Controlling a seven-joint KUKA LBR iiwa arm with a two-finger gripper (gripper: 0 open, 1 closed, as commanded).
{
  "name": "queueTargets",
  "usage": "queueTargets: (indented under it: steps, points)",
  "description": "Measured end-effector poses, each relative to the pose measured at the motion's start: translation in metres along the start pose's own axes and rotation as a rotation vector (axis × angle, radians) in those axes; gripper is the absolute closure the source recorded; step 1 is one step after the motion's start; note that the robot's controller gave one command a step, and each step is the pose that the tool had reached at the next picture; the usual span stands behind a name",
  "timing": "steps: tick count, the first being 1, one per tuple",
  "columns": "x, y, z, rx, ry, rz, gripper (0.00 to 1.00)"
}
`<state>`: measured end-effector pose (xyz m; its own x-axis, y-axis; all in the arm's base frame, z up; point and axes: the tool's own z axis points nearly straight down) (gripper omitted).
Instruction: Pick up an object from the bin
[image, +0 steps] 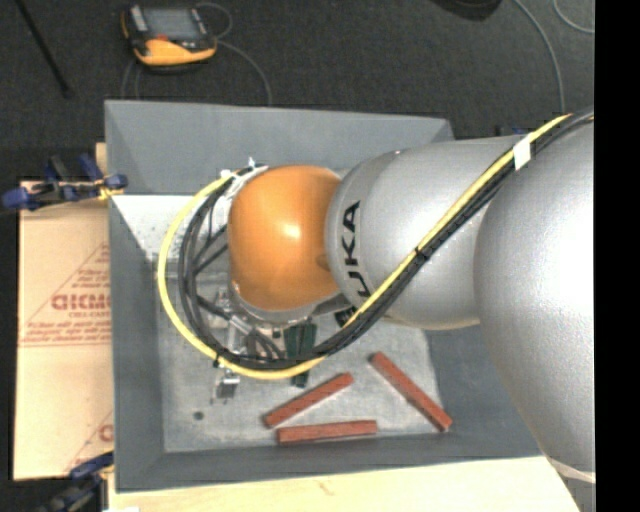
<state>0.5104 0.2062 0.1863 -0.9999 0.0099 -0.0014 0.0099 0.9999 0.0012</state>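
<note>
Camera view looks down on the grey bin (270, 125), where the arm (450, 240) reaches in from the right. Its orange cover (280, 240) and looped cables (185, 300) hide most of the end effector (228, 370), which is low over the left of the bin floor. Whether it is open or closed cannot be told, nor what lies under it. Three red-brown bars (308, 398) (327, 431) (410, 391) lie loose just to its right, along the floor's lower edge.
</note>
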Motion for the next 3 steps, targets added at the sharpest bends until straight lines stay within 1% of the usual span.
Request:
queueTargets:
  steps: [1, 2, 3]
  points:
    - [-0.001, -0.016, 0.039, -0.001, -0.005, -0.102, 0.00]
    - [-0.014, -0.041, 0.070, 0.000, 0.000, -0.072, 0.00]
    - [-0.020, -0.049, 0.078, 0.000, -0.001, -0.036, 0.00]
